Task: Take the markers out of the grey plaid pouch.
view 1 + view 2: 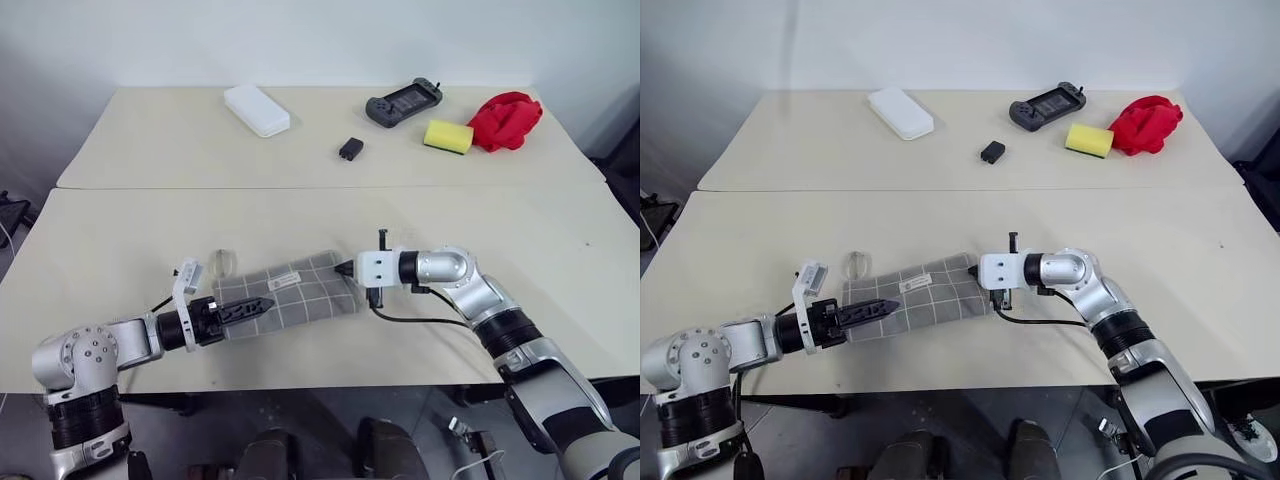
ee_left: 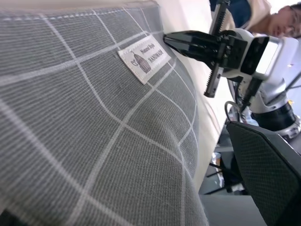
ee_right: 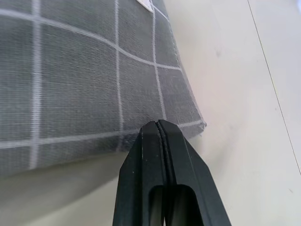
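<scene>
Your right gripper (image 1: 345, 269), pinched shut and empty, is nosing the pouch (image 1: 290, 293); left gripper (image 1: 250, 307) is gaping over it; markers not out yet.

White box (image 1: 257, 109), game controller (image 1: 403, 102), yellow sponge (image 1: 448, 136), red cloth (image 1: 506, 120).

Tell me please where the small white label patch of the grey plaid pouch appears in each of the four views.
Left eye view: label patch at mid-pouch, between both grippers.
Right eye view: same spot, slightly further left in the picture.
Left wrist view: large, upper centre.
Right wrist view: only a corner, at the top edge.
Shared landmark: the right gripper at the pouch's end.
</scene>
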Motion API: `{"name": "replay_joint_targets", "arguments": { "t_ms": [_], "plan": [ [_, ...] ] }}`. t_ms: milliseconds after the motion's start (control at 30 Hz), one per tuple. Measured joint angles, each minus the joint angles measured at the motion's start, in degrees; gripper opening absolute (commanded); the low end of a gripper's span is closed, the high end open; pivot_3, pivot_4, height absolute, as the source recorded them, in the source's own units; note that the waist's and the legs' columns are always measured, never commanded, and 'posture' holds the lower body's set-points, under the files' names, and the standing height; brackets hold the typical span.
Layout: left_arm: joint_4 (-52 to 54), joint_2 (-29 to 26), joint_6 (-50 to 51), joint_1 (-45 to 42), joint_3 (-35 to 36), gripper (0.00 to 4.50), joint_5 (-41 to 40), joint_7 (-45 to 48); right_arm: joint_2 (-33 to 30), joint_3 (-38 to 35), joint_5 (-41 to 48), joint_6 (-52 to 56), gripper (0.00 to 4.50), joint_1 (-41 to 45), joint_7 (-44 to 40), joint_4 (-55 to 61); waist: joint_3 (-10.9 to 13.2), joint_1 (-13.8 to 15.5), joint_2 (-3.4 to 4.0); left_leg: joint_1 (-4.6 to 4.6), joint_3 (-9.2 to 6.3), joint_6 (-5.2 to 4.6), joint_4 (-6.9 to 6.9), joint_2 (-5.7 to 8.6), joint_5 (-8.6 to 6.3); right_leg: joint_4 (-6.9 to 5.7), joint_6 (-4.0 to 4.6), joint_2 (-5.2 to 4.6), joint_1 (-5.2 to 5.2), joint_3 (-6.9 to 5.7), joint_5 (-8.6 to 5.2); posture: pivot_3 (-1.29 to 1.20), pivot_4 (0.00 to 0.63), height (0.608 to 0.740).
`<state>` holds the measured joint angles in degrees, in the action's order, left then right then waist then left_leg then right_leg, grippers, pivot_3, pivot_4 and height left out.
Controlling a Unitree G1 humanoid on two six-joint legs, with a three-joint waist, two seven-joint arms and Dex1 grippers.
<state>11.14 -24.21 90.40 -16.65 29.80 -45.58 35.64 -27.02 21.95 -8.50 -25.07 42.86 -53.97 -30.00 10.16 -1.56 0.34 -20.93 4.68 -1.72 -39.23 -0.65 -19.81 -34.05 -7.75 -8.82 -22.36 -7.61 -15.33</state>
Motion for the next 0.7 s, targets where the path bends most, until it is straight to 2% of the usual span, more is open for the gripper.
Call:
{"name": "replay_joint_targets", "arguments": {
  "t_ms": [67,200,300,467,667,700],
  "plan": [
    [-0.9,-1.4,1.0,0.8,2.1,4.5,-1.3,-0.1,0.2,-0.5,2.1,-0.6,0.04,-0.1,-1.4,0.0,0.0,-0.3,0.0,0.0,0.04,0.12,0.01,-0.15,-0.01,0.01,0.03,0.17,-0.06,0.05,-0.01,0.0,0.15,0.74],
    [-3.8,-8.5,1.5,3.6,4.8,4.5,-5.0,-0.1,-0.7,-2.4,4.2,-3.6,0.04,-0.2,-3.5,-0.3,0.0,-1.4,0.0,0.18,0.12,0.35,0.15,-0.33,-0.04,-0.14,0.29,0.29,-0.11,0.09,-0.16,0.0,0.15,0.74],
    [-7.1,-11.5,1.5,3.7,4.8,4.5,-6.8,0.1,-0.8,-2.5,4.4,-5.5,0.04,-0.2,-4.1,-1.1,0.0,-1.5,0.0,0.3,0.18,0.41,0.16,-0.38,-0.06,-0.28,0.39,0.31,-0.1,0.15,-0.22,0.0,0.15,0.74],
    [-15.7,-10.3,2.2,-3.1,3.3,4.5,-7.2,-2.3,-0.5,-2.5,4.4,-6.8,0.04,-0.5,-4.4,-2.2,0.0,-0.4,-0.01,0.43,0.32,0.4,0.08,-0.32,-0.05,-0.52,0.41,0.24,-0.1,0.34,-0.23,0.0,0.15,0.74],
    [-18.4,-9.7,1.9,-6.2,0.3,4.5,-7.4,-3.7,-0.3,-2.5,4.4,-7.4,0.04,-0.7,-4.4,-2.2,0.0,0.0,-0.01,0.45,0.33,0.4,0.08,-0.3,-0.05,-0.57,0.41,0.23,-0.11,0.38,-0.23,0.0,0.15,0.74],
    [-18.4,-9.7,1.7,-6.4,-0.1,4.32,-7.5,-3.8,-0.3,-2.5,4.4,-7.4,0.01,-0.9,-4.4,-2.2,0.0,0.0,-0.01,0.45,0.33,0.4,0.08,-0.3,-0.05,-0.57,0.41,0.23,-0.11,0.38,-0.23,0.0,0.15,0.74]
  ]
}}
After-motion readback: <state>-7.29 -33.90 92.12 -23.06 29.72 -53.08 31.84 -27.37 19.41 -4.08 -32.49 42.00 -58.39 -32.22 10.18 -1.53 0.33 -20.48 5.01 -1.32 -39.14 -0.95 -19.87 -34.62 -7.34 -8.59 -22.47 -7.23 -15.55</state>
